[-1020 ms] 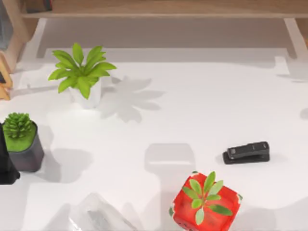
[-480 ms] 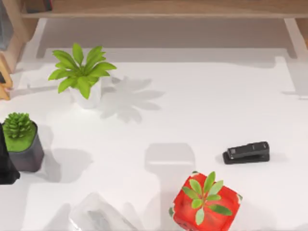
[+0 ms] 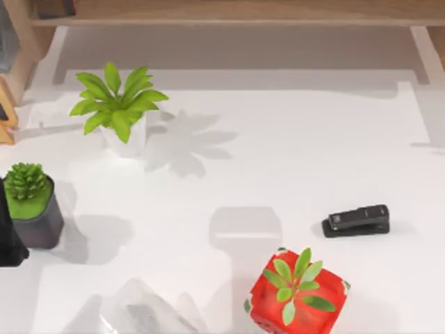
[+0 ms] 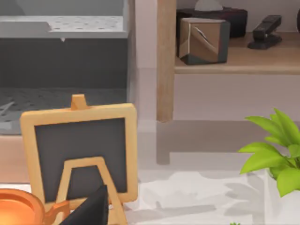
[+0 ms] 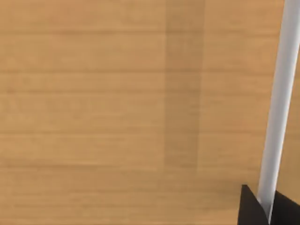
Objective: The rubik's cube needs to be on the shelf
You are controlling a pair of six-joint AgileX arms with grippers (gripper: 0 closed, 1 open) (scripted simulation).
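Shelf [image 3: 229, 12] spans tabletop [image 3: 278, 160] far edge; red planter [image 3: 297, 292] near front. Hands' opening: cannot tell.

Looks like an office or study: white tabletop [image 3: 292, 153], stapler [image 3: 356, 220], potted plants [image 3: 119, 111], wooden shelf [image 3: 236, 12], small chalkboard [image 4: 79, 150].
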